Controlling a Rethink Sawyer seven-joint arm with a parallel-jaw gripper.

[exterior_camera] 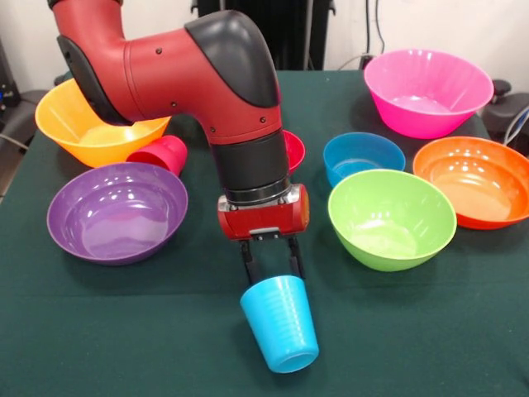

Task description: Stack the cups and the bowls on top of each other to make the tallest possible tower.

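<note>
Our gripper (271, 266) is open by the rim of the blue cup (282, 323), which lies on its side, mouth toward the gripper, base toward the camera on the green table (124, 331). Picture-left of the jaws we see the purple bowl (116, 212), with the red cup (160, 155) lying beside the yellow bowl (83, 128). Picture-right sits the green bowl (392, 218), with the small blue bowl (364, 155), orange bowl (478, 180) and pink bowl (427, 91) beyond it.

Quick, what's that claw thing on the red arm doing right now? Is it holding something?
Gripper: open by the rim of the sky-blue cup, not holding it; the cup lies on its side.
</note>
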